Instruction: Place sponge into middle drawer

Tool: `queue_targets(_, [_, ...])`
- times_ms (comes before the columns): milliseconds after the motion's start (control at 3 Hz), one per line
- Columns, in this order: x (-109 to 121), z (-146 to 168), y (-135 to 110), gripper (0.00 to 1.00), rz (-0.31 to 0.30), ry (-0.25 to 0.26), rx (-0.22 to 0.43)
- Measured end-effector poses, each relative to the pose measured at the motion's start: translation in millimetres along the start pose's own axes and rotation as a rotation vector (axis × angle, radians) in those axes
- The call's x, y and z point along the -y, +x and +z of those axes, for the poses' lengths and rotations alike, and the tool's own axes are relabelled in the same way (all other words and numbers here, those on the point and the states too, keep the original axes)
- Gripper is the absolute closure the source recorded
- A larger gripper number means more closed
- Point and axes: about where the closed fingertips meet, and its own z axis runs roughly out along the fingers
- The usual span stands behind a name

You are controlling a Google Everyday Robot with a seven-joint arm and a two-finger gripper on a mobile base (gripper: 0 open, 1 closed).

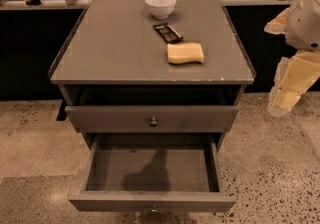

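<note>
The pale yellow sponge [185, 53] lies flat on the grey cabinet top [115, 48], towards the front right. The middle drawer [150, 200], the lower of the two, is pulled open, and nothing shows on its grey floor. My gripper [286, 99] hangs at the right edge of the view, beside the cabinet's right front corner and above the level of the top. It is well to the right of the sponge and holds nothing that I can see.
A small dark snack bar [167, 32] lies just behind the sponge. A white bowl [160, 5] stands at the back of the top. The upper drawer [152, 118], with a round knob, sits only slightly out. Speckled floor surrounds the cabinet.
</note>
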Motion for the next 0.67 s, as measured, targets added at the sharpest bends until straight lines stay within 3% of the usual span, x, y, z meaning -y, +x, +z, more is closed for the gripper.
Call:
queue_targets(333, [0.6, 0.0, -0.2, 0.0, -0.001, 0.001, 0.001])
queue_targets(667, [15.1, 12.1, -0.2, 0.0, -0.015, -0.025, 0.045])
